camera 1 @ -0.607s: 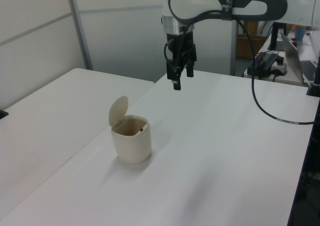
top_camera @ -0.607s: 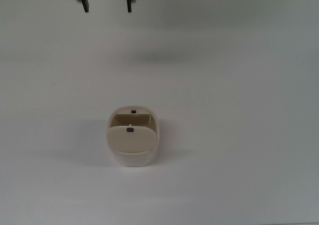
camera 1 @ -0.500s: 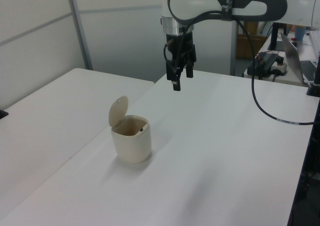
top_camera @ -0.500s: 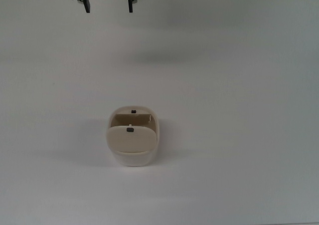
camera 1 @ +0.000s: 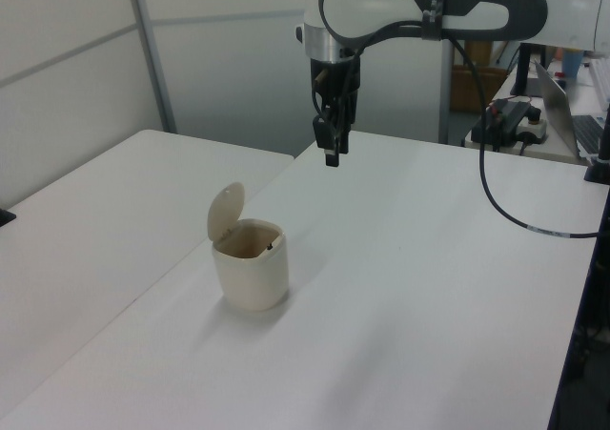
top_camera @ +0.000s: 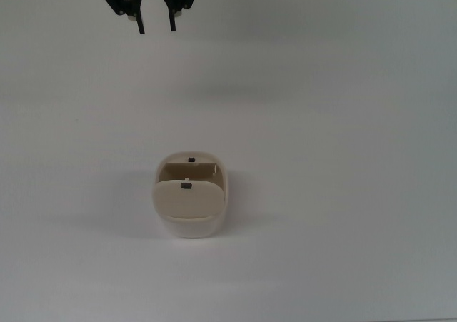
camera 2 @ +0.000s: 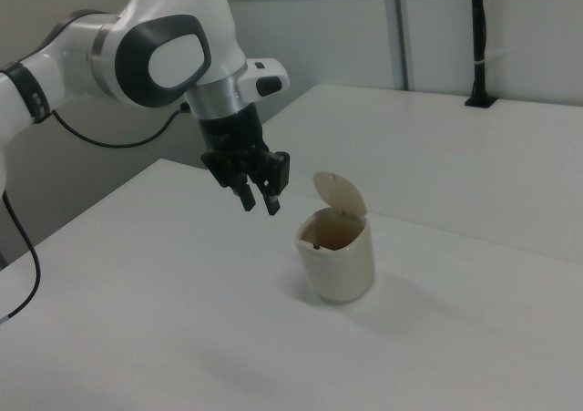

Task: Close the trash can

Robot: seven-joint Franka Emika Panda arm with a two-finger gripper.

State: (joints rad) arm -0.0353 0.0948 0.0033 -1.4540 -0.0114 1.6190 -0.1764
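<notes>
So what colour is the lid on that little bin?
Beige, a shade darker than the cream trash can; the lid shows best in the top view.

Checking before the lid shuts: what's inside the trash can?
Nothing shows in the trash can except bare inner wall; the raised lid hides part of the opening from above, and the bottom is out of sight.

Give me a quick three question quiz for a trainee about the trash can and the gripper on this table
1. True or false: the lid of the trash can is shut.
2. What is the gripper holding: A the lid, B nothing, C a cable?
3. In the top view, is the gripper above or below the trash can in the picture?

Key: 1 false, the lid stands up. 2 B, its fingers are apart and empty. 3 above, well clear of it.
</notes>
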